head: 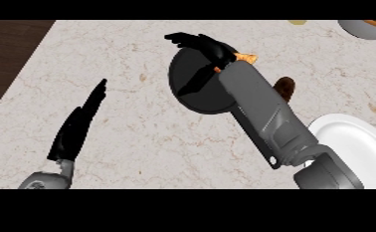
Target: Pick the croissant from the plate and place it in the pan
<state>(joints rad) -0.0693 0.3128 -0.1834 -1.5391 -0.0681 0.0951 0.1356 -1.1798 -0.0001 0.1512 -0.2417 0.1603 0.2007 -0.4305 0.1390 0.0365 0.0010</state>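
Croissant (247, 57) over round dark pan (192, 84)

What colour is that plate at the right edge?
White: the plate shows best in the head view, partly behind the right forearm.

Golden-brown croissant (246, 57) held above the dark round pan (192, 84); white plate (349, 139) lies bare at right.

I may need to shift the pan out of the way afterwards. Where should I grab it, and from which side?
Grip the pan by its black handle, which sticks out on its right side, coming from the right. The right hand is over the pan; the rim gives a poorer hold.
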